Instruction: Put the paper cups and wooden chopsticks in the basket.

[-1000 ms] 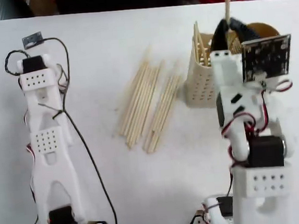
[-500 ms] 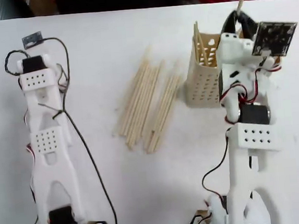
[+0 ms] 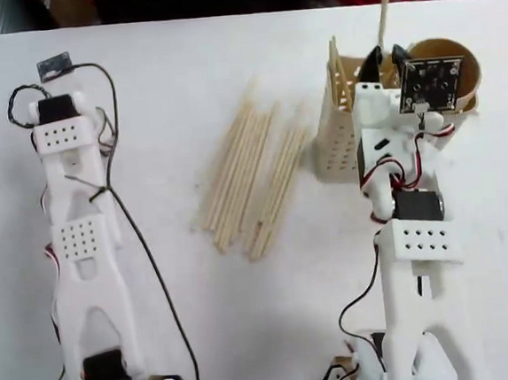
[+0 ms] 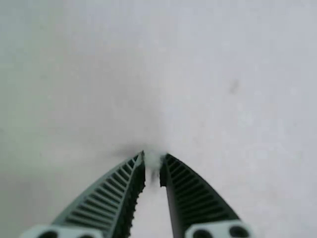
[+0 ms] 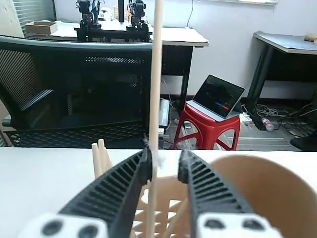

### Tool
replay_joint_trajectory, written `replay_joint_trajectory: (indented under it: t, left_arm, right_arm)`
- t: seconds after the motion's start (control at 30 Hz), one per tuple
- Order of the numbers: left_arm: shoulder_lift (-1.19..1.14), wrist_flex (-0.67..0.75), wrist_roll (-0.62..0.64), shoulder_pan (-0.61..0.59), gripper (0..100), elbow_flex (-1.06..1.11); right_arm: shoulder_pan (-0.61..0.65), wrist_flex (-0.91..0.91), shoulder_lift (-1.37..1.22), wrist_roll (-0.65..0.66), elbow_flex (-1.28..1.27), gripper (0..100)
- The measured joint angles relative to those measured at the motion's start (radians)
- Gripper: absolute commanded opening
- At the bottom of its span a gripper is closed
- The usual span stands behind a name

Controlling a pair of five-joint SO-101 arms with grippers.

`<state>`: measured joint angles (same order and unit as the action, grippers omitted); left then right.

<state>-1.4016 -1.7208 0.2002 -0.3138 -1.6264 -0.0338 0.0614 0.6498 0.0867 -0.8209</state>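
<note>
Paper cup (image 3: 470, 71) shows in the high view as a brown rim, much of it covered by the right arm's camera board, and the right wrist view cuts off its right side. The basket (image 3: 335, 152) on the bench (image 3: 247, 315) is partly hidden under that arm. Whether the cup touches it or only stands just beside it, I cannot tell. One upright chopstick (image 5: 156, 74) runs off the top edge, and its lower end runs off the bottom edge below the right jaws. It stands between them, against one inner face with a gap to the other, so they are spread, not pinching it. Loose chopsticks (image 3: 248, 177) lie heaped beside the basket. Over the bench, the left jaws are pressed almost together, with nothing between them.
</note>
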Motion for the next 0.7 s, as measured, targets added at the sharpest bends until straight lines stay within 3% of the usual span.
replay_joint_trajectory:
  t: [0.47,0.7]
  left_arm:
    - [0.0,0.0,0.0,0.0,8,0.0]
    - [0.0,0.005,0.0,0.0,8,0.0]
  right_arm:
    - [-0.002,0.025,0.04,0.003,-0.017,13.0]
    - [0.063,0.411,0.359,0.02,-0.014,12.9]
